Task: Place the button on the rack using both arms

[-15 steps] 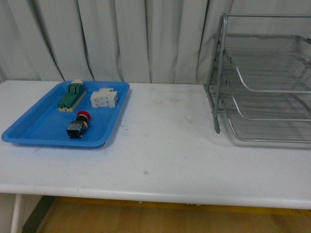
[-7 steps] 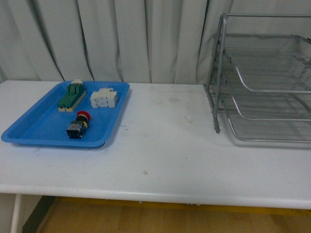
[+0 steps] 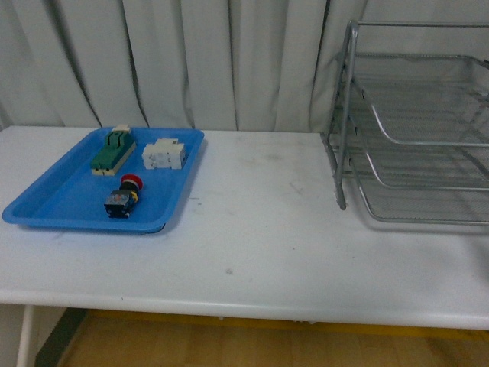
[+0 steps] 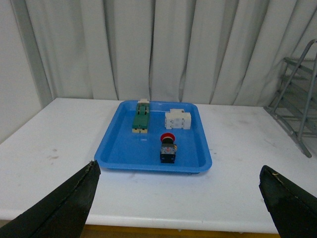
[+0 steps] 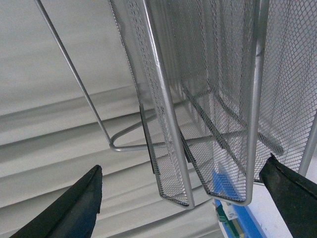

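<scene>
Three parts lie in a blue tray (image 3: 46, 206) at the left of the front view. A green terminal block (image 3: 113, 151) sits toward the tray's far edge, with a white component (image 3: 163, 154) just right of it. The button (image 3: 124, 196) lies on its side nearer the camera, its red cap pointing toward the curtain (image 3: 191, 61). The tray rests on a white table (image 3: 260, 229), whose bare middle keeps it well apart from the rack (image 3: 412, 130) at the upper right, cut by the frame's edge. In the left wrist view, the left gripper (image 4: 178, 171) has its dark fingers spread wide, empty, and faces the tray and button. In the right wrist view, the right gripper (image 5: 181, 168) likewise gapes with nothing between its fingers, close to the rack's mesh trays.
</scene>
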